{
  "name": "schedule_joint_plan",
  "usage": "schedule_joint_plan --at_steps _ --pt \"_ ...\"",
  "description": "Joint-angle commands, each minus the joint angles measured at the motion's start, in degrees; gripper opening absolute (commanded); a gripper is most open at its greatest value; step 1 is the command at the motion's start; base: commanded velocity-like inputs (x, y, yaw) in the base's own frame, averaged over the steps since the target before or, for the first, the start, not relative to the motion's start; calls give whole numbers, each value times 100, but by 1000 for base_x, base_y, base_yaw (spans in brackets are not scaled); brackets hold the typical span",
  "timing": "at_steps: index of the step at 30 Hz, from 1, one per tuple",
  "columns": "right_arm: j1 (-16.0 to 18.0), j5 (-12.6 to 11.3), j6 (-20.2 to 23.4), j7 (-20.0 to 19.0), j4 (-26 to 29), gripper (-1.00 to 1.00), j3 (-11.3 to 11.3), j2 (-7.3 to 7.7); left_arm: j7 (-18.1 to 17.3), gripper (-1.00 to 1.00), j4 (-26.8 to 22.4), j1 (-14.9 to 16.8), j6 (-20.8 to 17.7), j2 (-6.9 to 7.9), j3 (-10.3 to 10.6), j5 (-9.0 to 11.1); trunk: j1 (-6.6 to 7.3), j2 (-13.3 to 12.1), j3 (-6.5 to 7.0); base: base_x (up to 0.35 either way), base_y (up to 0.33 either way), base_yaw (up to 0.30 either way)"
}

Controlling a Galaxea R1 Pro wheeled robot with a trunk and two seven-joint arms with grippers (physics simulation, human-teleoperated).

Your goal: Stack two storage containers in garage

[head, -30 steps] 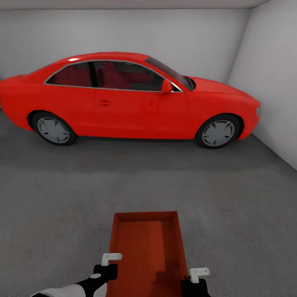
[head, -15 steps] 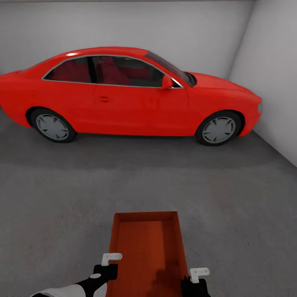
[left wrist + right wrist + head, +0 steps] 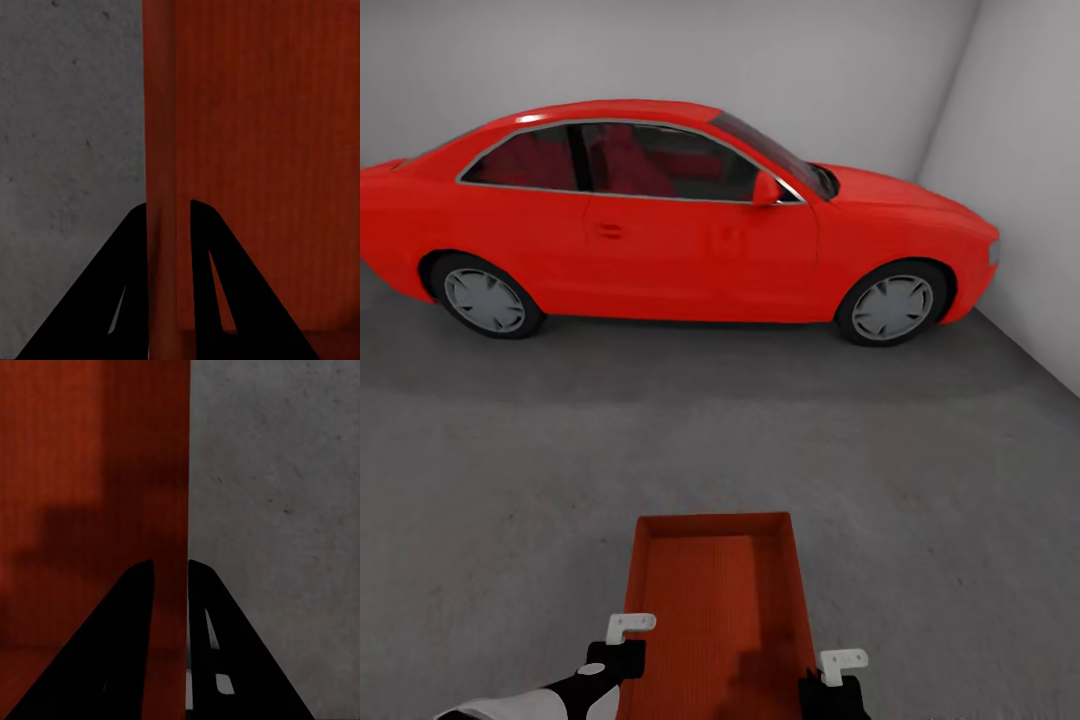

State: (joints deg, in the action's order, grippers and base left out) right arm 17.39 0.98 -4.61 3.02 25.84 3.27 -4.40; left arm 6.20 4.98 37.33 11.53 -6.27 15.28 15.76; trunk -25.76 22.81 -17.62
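left pincer (image 3: 166, 225) | right pincer (image 3: 171, 585) | both clamped on bin (image 3: 715, 600) walls | risk: uneven release tips bin onto floor (image 3: 510, 480)

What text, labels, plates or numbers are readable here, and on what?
None readable.
Red car: no plate, badge or lettering shows on the side facing the camera.
Storage container: plain orange-red plastic, no label.
Walls and floor: no signs or markings.

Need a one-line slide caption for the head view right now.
Both end effectors, left and right, grip the side walls of an orange-red storage container above the garage floor, facing a red car.
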Motion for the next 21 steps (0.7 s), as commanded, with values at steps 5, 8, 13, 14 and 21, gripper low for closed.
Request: schedule_joint_plan --at_steps 5,8,13,14,21 --pt "1 -19 -13 23 -20 -100 -1 -2 -79 -100 -164 11 30 -232 -136 -90 -2 11 -56 0 0 0" --pt "1 -19 -13 23 -18 -100 -1 -2 -78 -100 -164 11 26 -232 -136 -90 -2 11 -84 0 0 0" --pt "1 -19 -13 23 -19 -100 -1 0 -83 -100 -164 11 25 -234 -137 -90 -2 11 -131 0 0 0" --pt "1 -19 -13 23 -22 -100 -1 0 -83 -100 -164 11 25 -234 -134 -90 -2 11 -140 0 0 0" --pt "1 -19 -13 23 -22 -100 -3 -1 -84 -100 -164 11 25 -234 -131 -91 -2 11 -206 0 0 0"
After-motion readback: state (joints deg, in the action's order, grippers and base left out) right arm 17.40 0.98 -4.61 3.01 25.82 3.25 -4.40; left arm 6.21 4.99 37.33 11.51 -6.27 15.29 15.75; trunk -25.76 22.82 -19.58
